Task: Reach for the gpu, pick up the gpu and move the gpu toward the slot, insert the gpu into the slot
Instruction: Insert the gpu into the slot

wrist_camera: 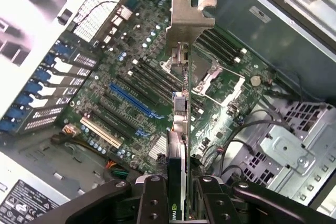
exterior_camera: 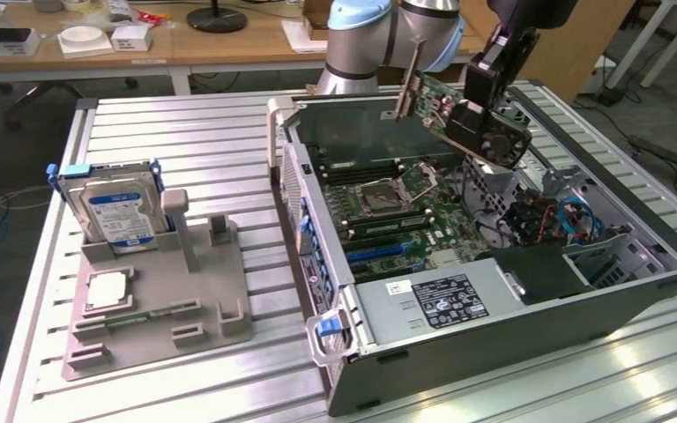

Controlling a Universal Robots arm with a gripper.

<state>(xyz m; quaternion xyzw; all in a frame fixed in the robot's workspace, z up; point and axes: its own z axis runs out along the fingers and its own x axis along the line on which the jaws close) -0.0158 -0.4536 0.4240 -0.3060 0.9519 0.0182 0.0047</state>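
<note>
While it is being clamped edge-on between the jaws of the gripper point(wrist_camera: 182, 183), the gpu point(wrist_camera: 190, 19) is being held tilted above the motherboard point(wrist_camera: 126, 72), over the open case's point(exterior_camera: 492, 344) far end.

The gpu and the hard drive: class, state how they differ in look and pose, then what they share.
The gpu is a green board with a black cooler; the hard drive is silver with a blue label.
The gpu hangs tilted, gripped by the hand above the open computer case; the hard drive stands upright in the grey holder.
Both are computer parts, neither installed.
</note>
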